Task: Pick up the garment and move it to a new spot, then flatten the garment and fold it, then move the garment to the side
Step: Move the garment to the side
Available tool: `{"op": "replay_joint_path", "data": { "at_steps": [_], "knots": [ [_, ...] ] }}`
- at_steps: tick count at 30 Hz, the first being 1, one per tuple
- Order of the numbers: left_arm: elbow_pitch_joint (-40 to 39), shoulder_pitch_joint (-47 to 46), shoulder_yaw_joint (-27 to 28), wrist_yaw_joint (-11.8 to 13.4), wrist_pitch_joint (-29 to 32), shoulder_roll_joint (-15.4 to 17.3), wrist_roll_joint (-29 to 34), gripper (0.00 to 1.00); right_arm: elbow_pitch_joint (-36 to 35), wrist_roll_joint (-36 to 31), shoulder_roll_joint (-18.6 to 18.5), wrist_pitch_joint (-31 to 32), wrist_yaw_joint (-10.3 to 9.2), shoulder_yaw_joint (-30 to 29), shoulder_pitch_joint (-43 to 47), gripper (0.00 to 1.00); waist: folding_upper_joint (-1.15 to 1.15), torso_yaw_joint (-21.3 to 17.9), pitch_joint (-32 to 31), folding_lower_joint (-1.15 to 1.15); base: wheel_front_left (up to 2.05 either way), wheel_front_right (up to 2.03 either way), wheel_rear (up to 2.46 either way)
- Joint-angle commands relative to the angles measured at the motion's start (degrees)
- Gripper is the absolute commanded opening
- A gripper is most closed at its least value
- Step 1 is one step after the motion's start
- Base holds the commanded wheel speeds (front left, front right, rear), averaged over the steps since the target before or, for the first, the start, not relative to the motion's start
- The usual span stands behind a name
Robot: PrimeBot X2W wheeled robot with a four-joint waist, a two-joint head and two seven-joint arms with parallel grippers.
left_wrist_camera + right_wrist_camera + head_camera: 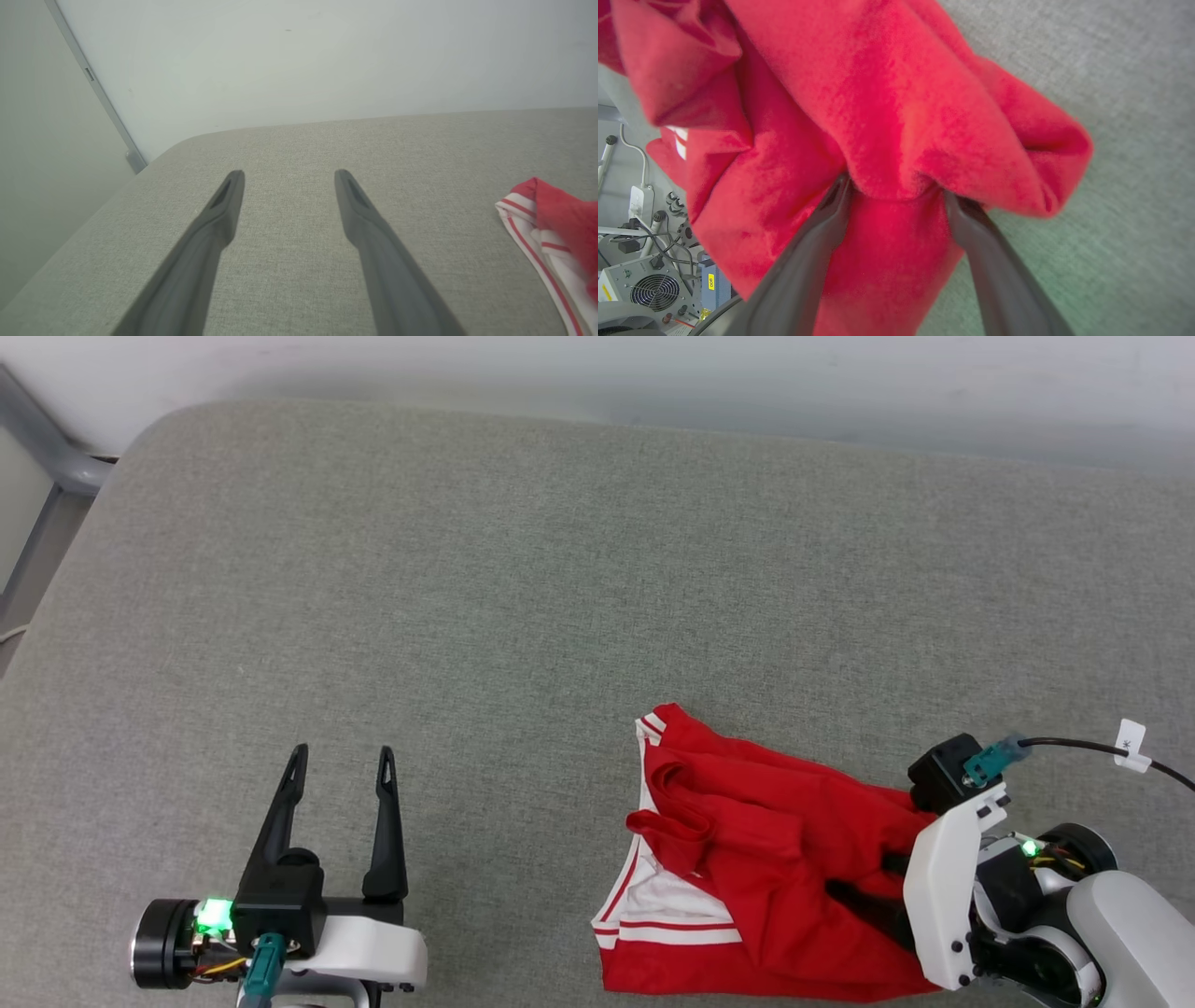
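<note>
The garment point(775, 859), a red jersey with white, stripe-trimmed sleeves, lies crumpled on the grey fabric-covered bench point(523, 569), towards the robot's right and close to the near edge. One white sleeve point(653, 905) shows at the heap's left side, and red folds are piled over it.

The right end effector point(868, 882) reaches into the heap from the right. In the right wrist view its two dark fingers stand apart, with red cloth between them and a thick fold draped over their tips point(896, 191), which hides them. A black cable with a white tag point(1130, 745) runs off from that wrist.

The left end effector point(341, 761) hovers over bare bench well to the left of the garment, its fingers spread and holding nothing point(288, 175).

Beyond the cloth, at the lower left of the right wrist view, are a grey box with a fan grille point(654, 291), a white power strip point(637, 203) and loose leads. A pale wall point(327, 56) runs behind the bench.
</note>
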Motion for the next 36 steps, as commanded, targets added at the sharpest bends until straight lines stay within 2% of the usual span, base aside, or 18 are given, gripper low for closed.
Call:
{"op": "replay_joint_path", "data": {
  "at_steps": [1,2,3,4,5,6,13,20,36],
  "knots": [
    [0.14,-0.5,0.0,-0.01,-0.26,0.0,0.11,1.0,2.89,0.36,0.9,-0.11,-0.03,3.03,2.06,1.0,0.0,0.24,0.06,0.0,0.0,0.0,0.0],
    [0.19,-0.44,0.08,0.03,-0.26,-0.03,0.08,1.0,3.24,0.67,0.79,-0.42,-0.03,3.84,2.16,1.0,0.0,0.31,0.04,0.0,0.0,0.0,0.0],
    [0.24,-0.31,0.17,0.09,-0.26,-0.04,0.01,1.0,3.34,1.05,0.55,-0.79,-0.03,4.8,2.18,0.78,0.0,0.33,-0.04,0.0,0.0,0.0,0.0],
    [0.24,-0.31,0.17,0.09,-0.26,-0.04,0.01,1.0,3.34,1.05,0.55,-0.79,-0.03,4.8,2.18,0.78,0.0,0.33,-0.04,0.0,0.0,0.0,0.0],
    [0.29,-0.11,0.27,0.16,-0.26,-0.03,-0.03,1.0,3.22,1.14,0.33,-2.02,-0.02,5.1,1.98,0.14,0.0,0.28,-0.1,0.0,0.0,0.0,0.0],
    [0.35,0.06,0.33,0.19,-0.26,-0.04,-0.06,1.0,3.17,1.37,0.03,-2.8,-0.02,5.44,1.67,0.0,0.0,0.25,-0.2,0.0,0.0,0.0,0.0],
    [0.74,0.93,0.44,0.18,-0.26,-0.14,0.01,1.0,1.91,2.31,-2.62,-8.12,-0.06,5.95,-1.08,0.0,0.0,-0.55,-1.26,0.0,0.0,0.0,0.0],
    [0.48,1.77,0.6,0.17,-0.26,0.27,0.27,1.0,-0.56,-0.14,-6.16,-12.93,-0.08,6.07,-3.13,0.0,0.0,-2.96,-2.05,0.0,0.0,0.0,0.0],
    [-0.77,0.01,1.32,0.06,-0.26,1.2,0.51,1.0,-3.06,-6.99,-13.61,-17.9,-0.06,2.66,-8.85,0.0,0.0,-17.47,1.07,0.0,0.0,0.0,0.0]
  ]
}}
